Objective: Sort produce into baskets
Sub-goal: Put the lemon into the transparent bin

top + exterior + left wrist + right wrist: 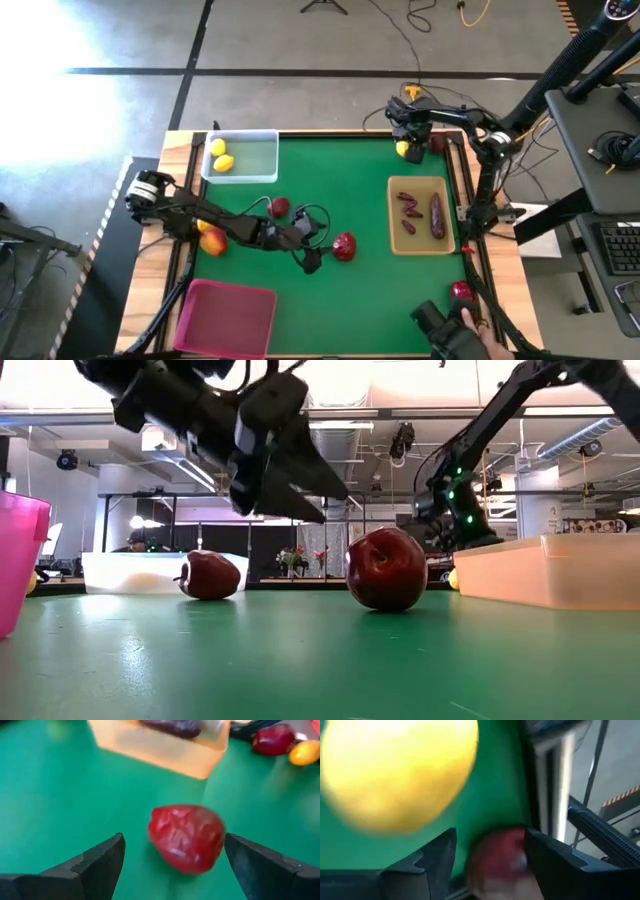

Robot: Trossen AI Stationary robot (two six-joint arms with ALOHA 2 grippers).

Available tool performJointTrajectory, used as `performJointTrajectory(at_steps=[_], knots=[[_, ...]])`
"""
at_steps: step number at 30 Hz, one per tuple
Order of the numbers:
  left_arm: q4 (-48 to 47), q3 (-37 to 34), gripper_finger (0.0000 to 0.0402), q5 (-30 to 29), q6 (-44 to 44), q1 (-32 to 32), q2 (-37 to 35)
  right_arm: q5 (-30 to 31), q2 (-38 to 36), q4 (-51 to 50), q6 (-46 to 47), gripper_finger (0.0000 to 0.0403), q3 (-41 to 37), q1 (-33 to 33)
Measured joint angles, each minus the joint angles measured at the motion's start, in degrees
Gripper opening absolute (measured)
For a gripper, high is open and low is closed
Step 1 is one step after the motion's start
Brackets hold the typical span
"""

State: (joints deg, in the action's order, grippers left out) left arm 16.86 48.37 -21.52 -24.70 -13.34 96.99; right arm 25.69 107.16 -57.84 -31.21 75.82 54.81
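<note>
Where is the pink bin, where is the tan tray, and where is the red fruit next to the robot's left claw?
pink bin (196,300): high view, on its rim by the left side.
tan tray (420,240): high view, on a bare part of its floor.
red fruit (344,246): high view, on its middle.

There were 4 lemons (222,163), 5 red fruits (344,246), 4 purple pieces (437,216) and 3 baskets (226,318) on the table.

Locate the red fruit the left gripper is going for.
High view: the red fruit sits mid-table on the green mat, just right of the open left gripper and left of the tan tray.
</note>
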Motion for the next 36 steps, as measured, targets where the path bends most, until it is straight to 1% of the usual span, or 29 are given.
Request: performJointTrajectory(at_steps=[4, 9, 11, 14, 16, 19, 21, 23, 25, 27, 29, 30, 31, 32, 34, 36], knots=[[0.9, -0.1, 0.0323, -0.5, -0.5, 0.0, -0.2, -0.9, 3.2, 0.1, 1.6, 0.0217, 2.2, -0.4], [3.7, -2.5, 0.0323, -1.3, 2.9, 2.0, -0.2, -7.3, 5.5, 0.0, 1.4, 0.0188, 5.2, -3.2], [3.5, -3.5, 0.0323, -0.1, 4.0, 4.3, -0.6, -8.2, 5.9, 0.2, 1.3, 0.0176, 6.4, -4.9], [4.2, -3.8, 0.0321, 0.2, 6.4, 9.2, -1.4, -8.9, 6.6, 1.9, 1.0, 0.0159, 8.1, -7.4], [5.7, -3.5, 0.0319, 2.3, 8.9, 13.0, -1.8, -10.6, 6.8, 4.6, 0.0, 0.0148, 9.0, -9.0], [5.4, -2.5, 0.0318, 6.2, 11.8, 18.8, -1.8, -14.1, 7.1, 8.5, -0.3, 0.0134, 10.1, -11.3], [5.2, -1.6, 0.0318, 8.3, 14.3, 22.3, -1.8, -17.2, 7.4, 10.9, 0.1, 0.0125, 10.2, -12.6], [5.5, -0.6, 0.0318, 10.1, 17.3, 25.1, -1.8, -22.3, 7.5, 12.6, 1.6, 0.0115, 10.2, -13.7], [5.5, 0.2, 0.0317, 10.5, 21.2, 26.7, -1.8, -29.6, 7.4, 13.5, 3.4, 0.0106, 10.2, -14.8], [5.2, 0.7, 0.0317, 10.4, 24.0, 27.8, -1.8, -38.2, 7.4, 13.4, 4.6, 0.0097, 10.2, -15.8], [5.2, 1.1, 0.0317, 9.9, 24.2, 28.9, -1.8, -46.1, 7.4, 13.5, 5.4, 0.0089, 10.2, -16.8], [5.2, 1.2, 0.0317, 9.7, 24.2, 29.6, -1.7, -48.8, 7.3, 13.4, 6.1, 0.0086, 10.2, -17.4], [5.3, 1.3, 0.0317, 9.3, 24.1, 30.2, -1.5, -50.4, 7.2, 13.3, 6.6, 0.0083, 10.2, -17.9], [5.2, 1.4, 0.0317, 9.1, 23.8, 30.8, -1.4, -50.8, 6.9, 13.0, 7.6, 0.008, 10.2, -18.4], [5.1, 1.7, 0.0318, 9.1, 23.2, 31.9, -1.0, -49.8, 5.7, 11.0, 9.1, 0.0076, 10.2, -19.5], [4.9, 2.6, 0.0322, 11.4, 23.1, 32.9, -0.5, -47.9, 3.7, 7.3, 10.1, 0.0073, 10.2, -20.7]])
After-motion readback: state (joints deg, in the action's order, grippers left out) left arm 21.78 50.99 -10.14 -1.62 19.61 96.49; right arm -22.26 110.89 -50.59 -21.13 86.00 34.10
